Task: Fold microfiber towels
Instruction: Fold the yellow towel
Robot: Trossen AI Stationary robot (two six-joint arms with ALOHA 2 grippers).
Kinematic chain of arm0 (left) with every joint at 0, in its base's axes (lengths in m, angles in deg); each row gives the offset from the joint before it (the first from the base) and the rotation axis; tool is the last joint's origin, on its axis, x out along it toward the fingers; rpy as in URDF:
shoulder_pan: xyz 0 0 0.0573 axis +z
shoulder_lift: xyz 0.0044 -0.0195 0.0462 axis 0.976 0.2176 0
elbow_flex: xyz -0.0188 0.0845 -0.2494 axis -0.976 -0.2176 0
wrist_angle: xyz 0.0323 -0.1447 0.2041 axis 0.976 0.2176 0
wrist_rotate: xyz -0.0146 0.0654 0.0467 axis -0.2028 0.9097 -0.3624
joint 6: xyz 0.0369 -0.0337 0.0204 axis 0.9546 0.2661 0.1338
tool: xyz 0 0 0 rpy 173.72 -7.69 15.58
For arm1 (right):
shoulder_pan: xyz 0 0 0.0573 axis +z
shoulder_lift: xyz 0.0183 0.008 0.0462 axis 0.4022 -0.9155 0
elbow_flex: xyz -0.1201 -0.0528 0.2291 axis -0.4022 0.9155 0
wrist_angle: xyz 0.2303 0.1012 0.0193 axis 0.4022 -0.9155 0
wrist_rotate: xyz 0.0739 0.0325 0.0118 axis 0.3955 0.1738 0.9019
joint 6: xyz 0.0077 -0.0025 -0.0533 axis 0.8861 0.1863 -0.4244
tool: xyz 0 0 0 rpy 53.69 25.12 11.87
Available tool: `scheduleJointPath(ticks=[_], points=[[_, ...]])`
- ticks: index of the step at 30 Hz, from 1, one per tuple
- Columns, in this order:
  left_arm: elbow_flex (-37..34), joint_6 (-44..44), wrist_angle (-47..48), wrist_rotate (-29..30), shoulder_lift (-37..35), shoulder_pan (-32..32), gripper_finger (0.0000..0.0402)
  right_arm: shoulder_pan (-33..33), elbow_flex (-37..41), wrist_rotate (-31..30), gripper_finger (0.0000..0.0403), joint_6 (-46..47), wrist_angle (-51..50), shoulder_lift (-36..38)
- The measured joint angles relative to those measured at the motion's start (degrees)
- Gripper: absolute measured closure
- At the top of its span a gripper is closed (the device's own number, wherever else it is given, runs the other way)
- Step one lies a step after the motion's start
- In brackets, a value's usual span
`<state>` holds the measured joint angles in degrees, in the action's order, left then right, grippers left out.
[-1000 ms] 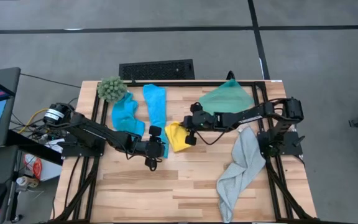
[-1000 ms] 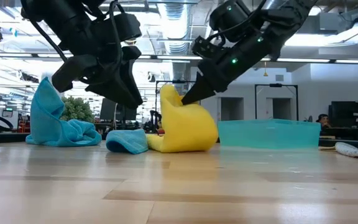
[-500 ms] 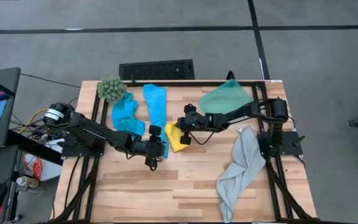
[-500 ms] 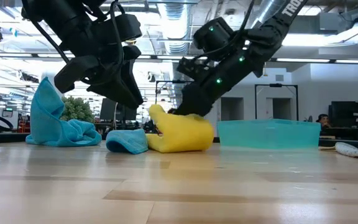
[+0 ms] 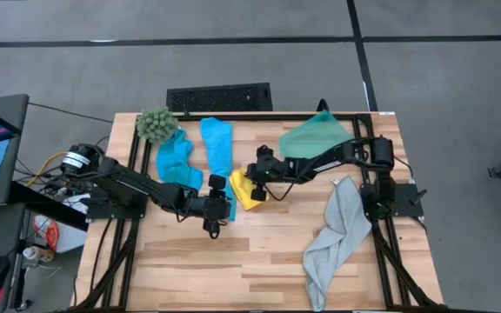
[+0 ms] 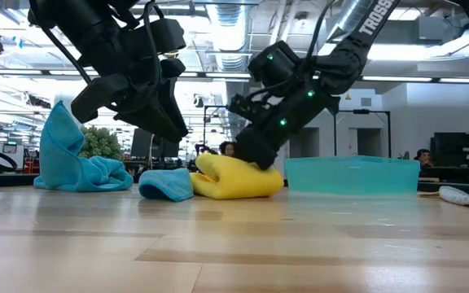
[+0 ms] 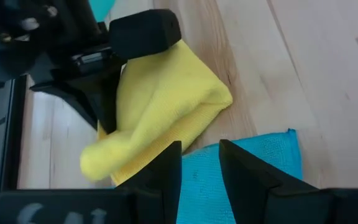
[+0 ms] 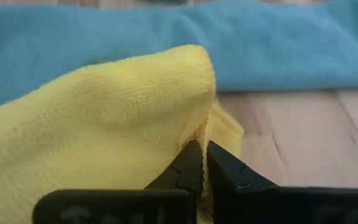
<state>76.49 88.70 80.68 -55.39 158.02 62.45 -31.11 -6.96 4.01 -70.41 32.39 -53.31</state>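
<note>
Yellow microfiber towel sits roughly mid-table, bunched into a soft doubled-over lump with a rounded fold and a fine knit-looking nap; in the low view it reads as a squat, puffy mound on the pale wood-plank table. The right gripper is down on top of it, coming in from about 3 o'clock, and the right wrist view shows its dark fingers nearly together with a thin edge of the yellow cloth pinched between them, so a narrow grip on that towel.

The left gripper hangs just beside the yellow towel at about 8 o'clock of it, over the tail end of a blue towel strip. Its two fingers stand a little way apart with nothing visible between them, blue terry right underneath.

That blue strip runs long and limp toward 12 o'clock. A second blue towel lies crumpled at about 10 o'clock of the yellow one, peaked up like a little tent in the low view. The fuzzy green ball plant sits at the far left corner, the translucent green bin at about 2 o'clock, and the big pale grey towel sprawls in a wrinkly strip around 4 o'clock.
</note>
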Motion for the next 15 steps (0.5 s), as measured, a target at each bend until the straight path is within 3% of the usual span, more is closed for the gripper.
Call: scheduleJointPath(ticks=[8,15], points=[[0.0,6.0,-0.9,4.6,0.0,0.8,0.0300,-0.2,-2.2,0.0,0.0297,-0.4,0.1,-0.3],[0.0,12.3,-6.1,-0.5,0.0,7.2,0.0300,-0.2,-2.2,0.2,0.0251,-0.4,-3.2,6.7]])
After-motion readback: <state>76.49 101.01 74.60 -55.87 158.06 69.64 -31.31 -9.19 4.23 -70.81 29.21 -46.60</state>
